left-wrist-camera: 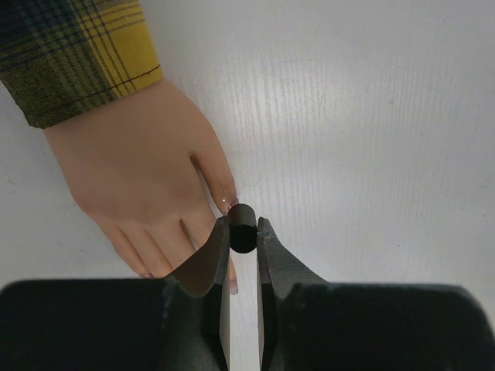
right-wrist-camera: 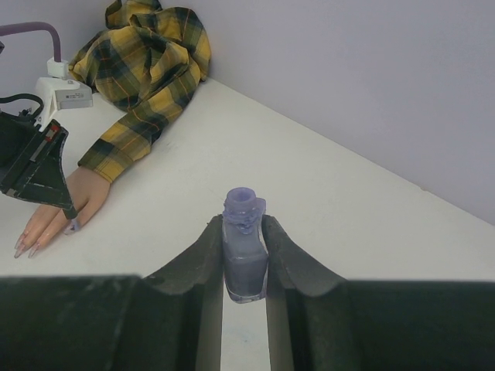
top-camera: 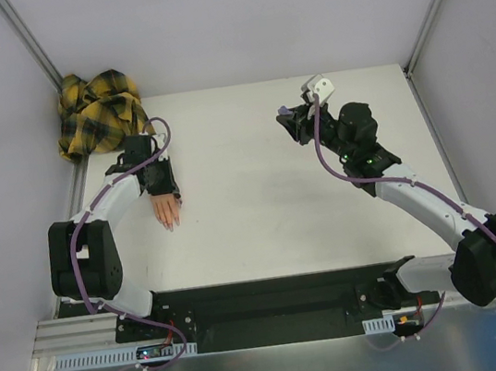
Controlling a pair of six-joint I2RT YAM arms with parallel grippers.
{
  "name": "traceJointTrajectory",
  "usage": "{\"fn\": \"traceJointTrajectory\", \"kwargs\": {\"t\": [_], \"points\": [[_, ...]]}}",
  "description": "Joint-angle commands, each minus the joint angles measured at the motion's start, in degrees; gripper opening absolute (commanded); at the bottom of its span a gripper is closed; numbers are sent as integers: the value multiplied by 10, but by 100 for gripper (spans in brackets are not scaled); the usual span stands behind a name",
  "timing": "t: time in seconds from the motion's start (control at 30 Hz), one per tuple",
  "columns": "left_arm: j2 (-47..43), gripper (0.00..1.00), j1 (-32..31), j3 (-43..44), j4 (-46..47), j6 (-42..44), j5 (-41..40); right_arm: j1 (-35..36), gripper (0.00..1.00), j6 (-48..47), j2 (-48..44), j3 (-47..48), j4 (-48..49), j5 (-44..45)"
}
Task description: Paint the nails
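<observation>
The flesh-coloured fake hand (top-camera: 166, 209) lies palm down on the white table, its yellow-black plaid sleeve (left-wrist-camera: 77, 54) running toward the back left. The nails (right-wrist-camera: 23, 247) are pale purplish-pink; the thumb nail (left-wrist-camera: 229, 202) sits just beyond my left fingertips. My left gripper (left-wrist-camera: 242, 224) is shut on a small black cap (left-wrist-camera: 241, 229), held upright right over the thumb tip; whatever hangs under the cap is hidden. My right gripper (right-wrist-camera: 244, 224) is shut on an uncapped purple polish bottle (right-wrist-camera: 245, 255), held upright above the table at the back right (top-camera: 293, 121).
The bunched plaid shirt (top-camera: 97, 110) fills the back-left corner against the wall. Grey walls and metal posts (top-camera: 31, 45) bound the table at the back and sides. The left arm's fingers (right-wrist-camera: 39, 166) show at the left edge of the right wrist view.
</observation>
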Motion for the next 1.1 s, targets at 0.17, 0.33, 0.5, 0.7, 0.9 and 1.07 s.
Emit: {"fn": "traceJointTrajectory", "kwargs": {"t": [0.17,0.33,0.5,0.7,0.9,1.07], "points": [[-13,0,-4,19,-3,0,-44,0,0,7,-1,4,50,-15],[-16,0,-4,18,-3,0,-28,0,0,8,-1,4,51,-15],[-10,0,-14,21,-3,0,-9,-1,0,8,-1,4,51,-16],[-10,0,-18,20,-4,3,-19,-1,0,8,0,4,51,-16],[-12,0,-18,21,-8,4,-45,0,0,9,0,4,52,-17],[-1,0,-19,25,-17,7,-57,-1,0,9,-1,4,52,-17]]}}
